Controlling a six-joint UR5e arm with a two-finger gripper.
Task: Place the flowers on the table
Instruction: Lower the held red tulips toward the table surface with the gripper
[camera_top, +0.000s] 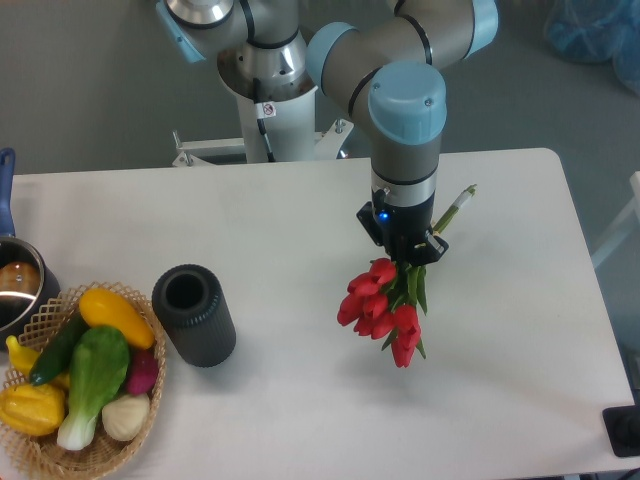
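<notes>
The flowers (382, 310) are a small bunch of red tulips with green leaves, and a green stem end (455, 208) pokes out to the upper right. My gripper (408, 262) is shut on the stems, with the red heads hanging below it over the middle right of the white table (300, 220). Whether the blooms touch the tabletop cannot be told. The fingers are mostly hidden behind the wrist and leaves.
A dark ribbed vase (194, 315) stands left of centre. A wicker basket (85, 395) of toy vegetables sits at the front left corner, with a pot (15, 285) behind it at the left edge. The arm's base (270, 100) stands behind the table.
</notes>
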